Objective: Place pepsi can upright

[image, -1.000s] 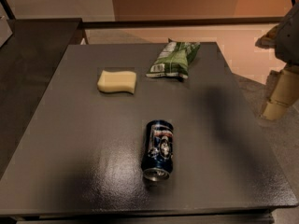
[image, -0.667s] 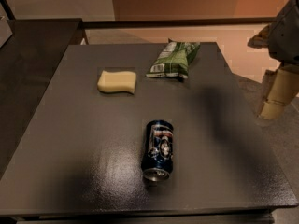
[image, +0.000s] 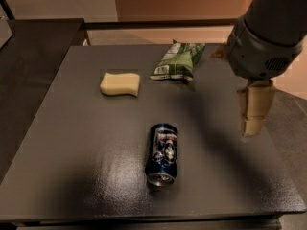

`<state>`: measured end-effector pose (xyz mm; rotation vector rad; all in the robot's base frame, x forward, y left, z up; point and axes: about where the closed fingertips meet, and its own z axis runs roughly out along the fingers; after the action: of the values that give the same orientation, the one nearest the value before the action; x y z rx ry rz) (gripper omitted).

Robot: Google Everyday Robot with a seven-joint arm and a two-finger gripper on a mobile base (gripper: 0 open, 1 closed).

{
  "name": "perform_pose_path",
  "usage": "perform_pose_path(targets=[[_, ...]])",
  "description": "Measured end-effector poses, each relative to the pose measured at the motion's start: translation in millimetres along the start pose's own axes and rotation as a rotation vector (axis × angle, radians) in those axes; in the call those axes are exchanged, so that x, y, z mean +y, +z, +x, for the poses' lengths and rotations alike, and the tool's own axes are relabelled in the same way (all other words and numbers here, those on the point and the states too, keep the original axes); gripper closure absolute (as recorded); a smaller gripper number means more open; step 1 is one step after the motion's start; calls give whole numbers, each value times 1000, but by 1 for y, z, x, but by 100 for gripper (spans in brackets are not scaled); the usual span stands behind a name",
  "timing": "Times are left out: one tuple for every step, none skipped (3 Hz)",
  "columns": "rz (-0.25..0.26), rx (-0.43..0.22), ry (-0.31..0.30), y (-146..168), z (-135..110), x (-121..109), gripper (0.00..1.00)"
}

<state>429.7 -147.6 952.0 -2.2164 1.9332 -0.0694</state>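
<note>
Camera view: downward look onto a dark grey surface.
Pepsi can: lying on its side, front centre, one silver end facing the camera.
Gripper: hanging over the right edge, well apart from the can, holding nothing; fully open.
Yellow sponge: rear left.
Green chip bag: rear, right of the sponge.

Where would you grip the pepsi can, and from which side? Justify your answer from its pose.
Grip the pepsi can mid-body, coming from above, probably closing across its width. It lies on its side on the table, long axis toward the camera, both flanks free. The gripper hangs apart, near the table's right edge.
</note>
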Motion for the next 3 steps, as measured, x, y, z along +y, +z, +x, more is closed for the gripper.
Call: perform_pose_path(targets=[[-42, 15, -181, 17, -24, 15, 0], [-90, 17, -397, 33, -51, 33, 0], [-130, -18, -573, 42, -78, 41, 0]])
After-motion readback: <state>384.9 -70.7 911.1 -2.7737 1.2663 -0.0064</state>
